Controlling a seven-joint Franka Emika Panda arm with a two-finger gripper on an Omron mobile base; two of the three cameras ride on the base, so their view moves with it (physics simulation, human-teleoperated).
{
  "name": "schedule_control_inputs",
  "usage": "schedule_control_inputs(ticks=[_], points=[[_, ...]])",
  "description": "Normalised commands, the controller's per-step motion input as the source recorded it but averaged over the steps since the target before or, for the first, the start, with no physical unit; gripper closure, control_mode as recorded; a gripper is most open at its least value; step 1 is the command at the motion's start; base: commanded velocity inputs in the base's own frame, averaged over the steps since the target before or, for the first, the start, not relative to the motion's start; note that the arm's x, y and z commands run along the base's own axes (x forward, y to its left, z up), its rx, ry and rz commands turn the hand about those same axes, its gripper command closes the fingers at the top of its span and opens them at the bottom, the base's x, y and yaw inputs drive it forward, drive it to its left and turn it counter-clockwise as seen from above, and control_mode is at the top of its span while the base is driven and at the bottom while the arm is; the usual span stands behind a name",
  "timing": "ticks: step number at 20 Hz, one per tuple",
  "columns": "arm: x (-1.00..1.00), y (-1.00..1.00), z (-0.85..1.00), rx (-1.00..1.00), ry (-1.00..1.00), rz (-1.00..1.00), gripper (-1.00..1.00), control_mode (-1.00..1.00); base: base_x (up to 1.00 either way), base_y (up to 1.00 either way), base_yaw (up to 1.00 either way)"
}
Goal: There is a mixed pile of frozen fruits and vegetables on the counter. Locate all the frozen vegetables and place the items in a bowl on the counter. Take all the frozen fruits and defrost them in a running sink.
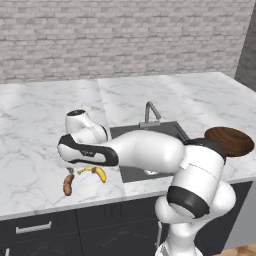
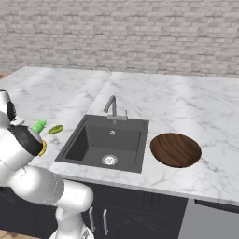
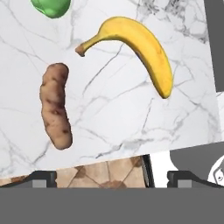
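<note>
My gripper [image 3: 111, 177] hangs open above the counter's front edge, nothing between its fingertips. Ahead of it in the hand view lie the reddish-brown potato-like vegetable [image 3: 56, 105] on the left, the yellow banana [image 3: 140, 48] curving to the right, and part of the bright green vegetable [image 3: 51, 6] at the top edge. From the left base view the potato [image 1: 67, 186] and banana [image 1: 98, 173] lie just under my hand. The right base view shows the bright green piece [image 2: 38, 126] beside the olive-green oval fruit [image 2: 55, 129]. The wooden bowl [image 2: 175, 149] stands right of the sink [image 2: 107, 144].
A grey faucet [image 2: 112, 106] rises behind the sink basin; no water shows. The marble counter [image 1: 40, 115] stretches left and back to a brick wall. My own arm spans the sink's front in the left base view. Dark cabinets sit below the counter.
</note>
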Motion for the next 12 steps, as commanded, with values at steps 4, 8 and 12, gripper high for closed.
schedule_control_inputs(ticks=[4,8,12], points=[[0.29,0.29,-0.19,-0.05,-0.01,-0.07,-1.0,-1.0,0.0,0.0,0.0],[0.17,0.25,-0.22,-0.03,0.0,-0.06,-1.0,-1.0,0.0,0.0,0.0],[0.06,0.12,-0.3,-0.02,0.0,-0.05,-1.0,-1.0,0.0,0.0,0.0]])
